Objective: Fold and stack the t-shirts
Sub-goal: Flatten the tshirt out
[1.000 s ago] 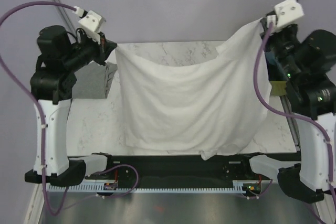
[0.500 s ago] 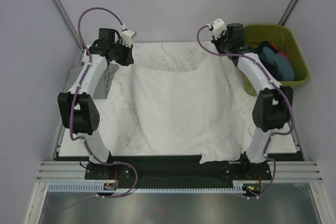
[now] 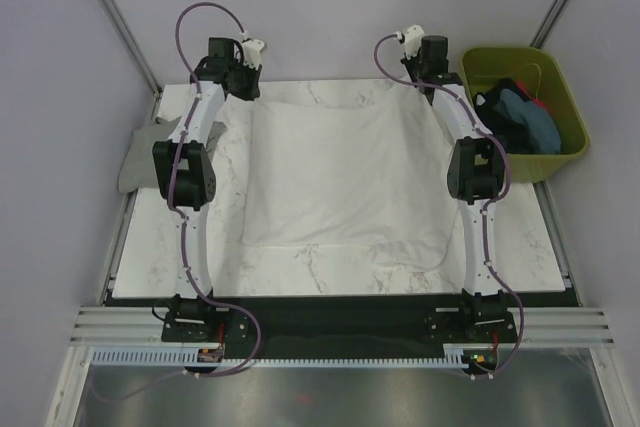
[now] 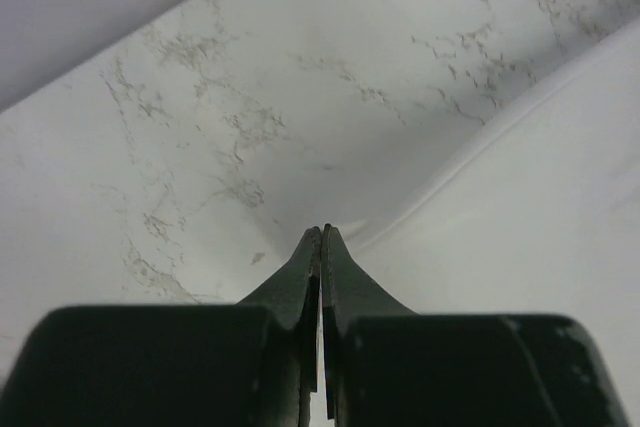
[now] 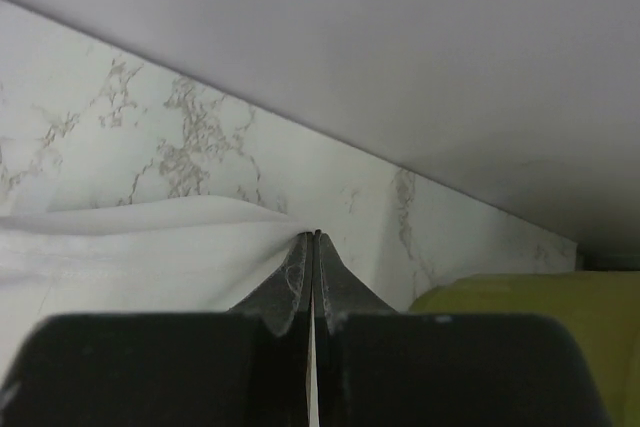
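- Since 1 s ago: white t-shirt (image 3: 340, 172) no longer hangs in the air btwn raised arms. Both arms now reach out low to far edge of table (image 3: 300, 267), and the cloth lies down flat.
- L gripper (image 4: 321, 233): jaws pinched fully together, far-left shirt corner caught at the tips, cloth running off to the right over the marble.
- R gripper (image 5: 314, 237): same, jaws closed tight w/ far-right corner nipped at the tips. Olive bin (image 5: 520, 297) sits just beside, on its right.
- Shirt pos: spread over table middle, far edge stretched btwn the 2 grippers. Near-right corner is bunched and the near hem isn't straight.
- Grey t-shirt (image 3: 140, 162) lies at table's left edge; blue-teal & dark t-shirts (image 3: 520, 117) are in the bin.
- Step, imo: laying out/flattening the next shirt, grey one already folded, pre-fold. No fold made in this one, nothing stacked, so task is early.
- Next prob needs: let go of both corners w/o dragging cloth, draw arms back, smooth the bunched near-right corner, then re-grip a side or sleeve for this shirt's 1st fold.
- Risk: lifting before release re-wrinkles the far edge.
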Tool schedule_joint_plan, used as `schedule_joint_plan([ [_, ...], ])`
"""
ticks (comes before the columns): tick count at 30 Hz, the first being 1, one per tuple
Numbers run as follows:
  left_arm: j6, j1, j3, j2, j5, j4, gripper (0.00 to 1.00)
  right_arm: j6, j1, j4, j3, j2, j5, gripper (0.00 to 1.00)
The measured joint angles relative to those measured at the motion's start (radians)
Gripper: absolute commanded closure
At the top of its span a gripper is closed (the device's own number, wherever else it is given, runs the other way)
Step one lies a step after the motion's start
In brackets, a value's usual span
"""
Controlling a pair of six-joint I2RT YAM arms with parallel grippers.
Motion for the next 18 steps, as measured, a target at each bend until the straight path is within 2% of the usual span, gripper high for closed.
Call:
schedule_joint_plan([
  [8, -0.026, 0.000, 0.165, -0.039, -0.032, 0.098, 0.98, 0.035, -0.020, 0.109, 0.095, -0.050, 0.033, 1.00],
  [13, -0.026, 0.000, 0.165, -0.163, -0.056, 0.152, 0.98, 0.035, -0.036, 0.147, 0.095, -0.190, 0.032, 1.00],
  [18, -0.027, 0.000, 0.165, -0.327, -0.065, 0.186, 0.98, 0.035, -0.046, 0.182, 0.078, -0.417, 0.016, 1.00],
])
